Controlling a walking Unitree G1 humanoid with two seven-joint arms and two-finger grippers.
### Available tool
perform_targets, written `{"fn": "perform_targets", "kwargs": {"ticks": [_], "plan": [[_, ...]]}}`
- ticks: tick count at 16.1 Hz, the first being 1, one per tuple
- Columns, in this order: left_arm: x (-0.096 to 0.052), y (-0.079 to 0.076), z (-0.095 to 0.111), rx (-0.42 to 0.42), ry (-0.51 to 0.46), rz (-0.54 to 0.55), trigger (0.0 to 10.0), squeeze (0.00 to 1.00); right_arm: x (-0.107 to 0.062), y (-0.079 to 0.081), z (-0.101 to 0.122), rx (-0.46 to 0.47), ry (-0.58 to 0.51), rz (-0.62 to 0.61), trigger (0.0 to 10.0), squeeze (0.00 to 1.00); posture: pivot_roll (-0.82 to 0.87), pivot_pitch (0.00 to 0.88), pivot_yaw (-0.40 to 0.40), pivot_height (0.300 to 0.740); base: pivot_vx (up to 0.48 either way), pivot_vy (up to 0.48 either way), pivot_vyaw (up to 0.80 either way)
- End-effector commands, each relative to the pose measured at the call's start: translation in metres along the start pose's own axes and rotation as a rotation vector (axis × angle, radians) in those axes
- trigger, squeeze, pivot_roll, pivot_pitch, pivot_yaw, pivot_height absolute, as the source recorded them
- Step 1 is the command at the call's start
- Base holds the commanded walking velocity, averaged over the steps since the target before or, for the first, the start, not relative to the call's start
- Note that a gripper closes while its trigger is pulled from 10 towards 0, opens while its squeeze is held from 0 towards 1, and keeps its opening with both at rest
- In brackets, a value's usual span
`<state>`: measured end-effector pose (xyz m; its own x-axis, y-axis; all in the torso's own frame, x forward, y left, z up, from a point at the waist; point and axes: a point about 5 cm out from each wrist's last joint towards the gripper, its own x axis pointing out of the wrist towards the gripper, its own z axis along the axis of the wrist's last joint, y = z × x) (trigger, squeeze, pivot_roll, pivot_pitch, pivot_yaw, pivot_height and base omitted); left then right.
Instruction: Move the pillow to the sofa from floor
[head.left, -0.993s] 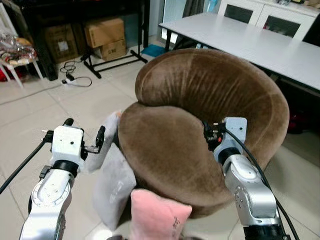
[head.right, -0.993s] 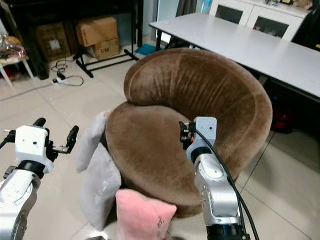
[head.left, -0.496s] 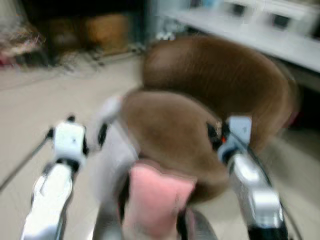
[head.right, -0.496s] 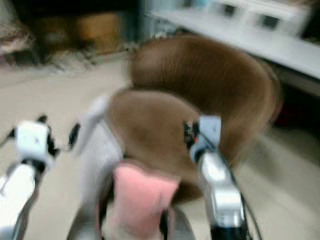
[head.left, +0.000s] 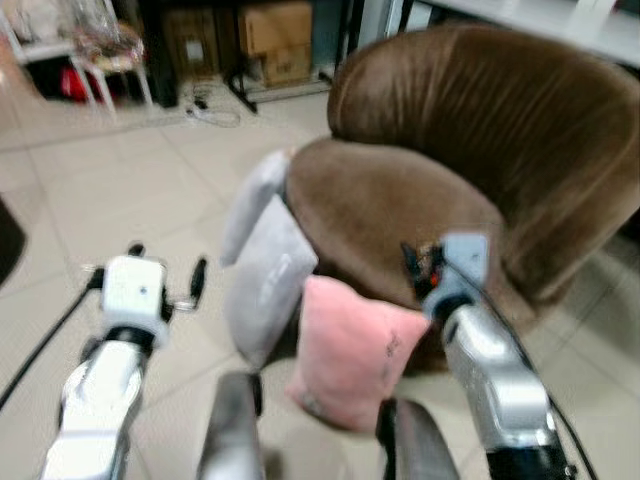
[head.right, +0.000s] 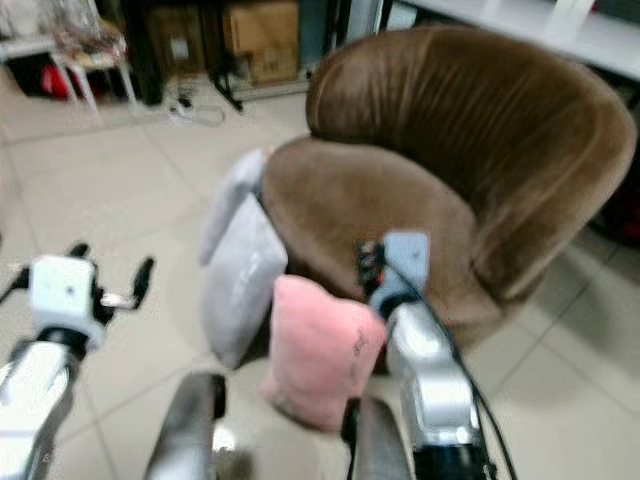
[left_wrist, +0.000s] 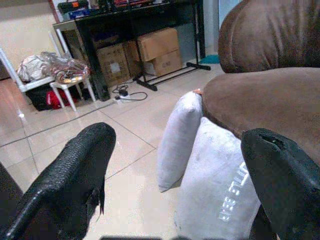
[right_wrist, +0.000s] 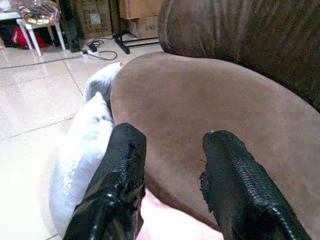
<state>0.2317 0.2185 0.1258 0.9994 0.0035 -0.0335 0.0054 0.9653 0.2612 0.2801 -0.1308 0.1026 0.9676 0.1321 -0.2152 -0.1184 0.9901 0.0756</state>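
Left eye view: pink pillow (head.left: 350, 350) propped upright on floor (head.left: 120, 200) against brown sofa (head.left: 450, 180). Left end effector (head.left: 165, 285) and right end effector (right_wrist: 172, 165) both held spread, empty, likely poised for pickup.

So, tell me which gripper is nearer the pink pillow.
Right. The right gripper hangs just above the pink pillow, over the seat's front edge; the left gripper is off to its left, beyond the grey pillows.

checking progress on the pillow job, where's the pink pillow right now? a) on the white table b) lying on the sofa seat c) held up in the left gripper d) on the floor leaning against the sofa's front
d: the pink pillow stands on the floor tiles against the front of the brown sofa, beside the grey pillows; neither gripper holds it.
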Motion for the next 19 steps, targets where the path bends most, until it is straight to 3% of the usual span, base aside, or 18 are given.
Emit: {"fn": "perform_targets", "kwargs": {"ticks": [1,4,7,13,19], "plan": [[0.0032,-0.0038,0.0066,-0.006,-0.031,-0.024,10.0,0.0,0.0006,-0.0054,0.0088,-0.013,-0.034,-0.017,10.0,0.0,-0.01,0.0,-0.074,0.575,0.0,0.0,0.0],[0.0028,-0.0037,0.0069,-0.01,-0.033,-0.027,10.0,0.0,0.0013,-0.0059,0.0091,0.003,-0.034,-0.02,10.0,0.0,-0.01,0.0,-0.075,0.575,0.17,0.0,0.0],[0.003,-0.0035,0.0069,-0.011,-0.035,-0.028,10.0,0.0,0.0023,-0.0029,0.0071,-0.077,-0.015,-0.002,10.0,0.0,-0.01,0.0,-0.074,0.575,0.29,0.0,0.0],[0.0031,-0.0034,0.0069,-0.008,-0.033,-0.027,10.0,0.0,0.0031,-0.004,0.0059,-0.067,-0.007,-0.017,10.0,0.0,-0.01,0.0,-0.074,0.575,0.291,0.0,0.0],[0.0021,-0.0039,0.0046,0.006,-0.019,-0.021,10.0,0.0,0.002,-0.0043,0.0029,-0.041,0.007,-0.017,10.0,0.0,-0.01,0.0,-0.078,0.575,0.0,0.0,0.0]]}}
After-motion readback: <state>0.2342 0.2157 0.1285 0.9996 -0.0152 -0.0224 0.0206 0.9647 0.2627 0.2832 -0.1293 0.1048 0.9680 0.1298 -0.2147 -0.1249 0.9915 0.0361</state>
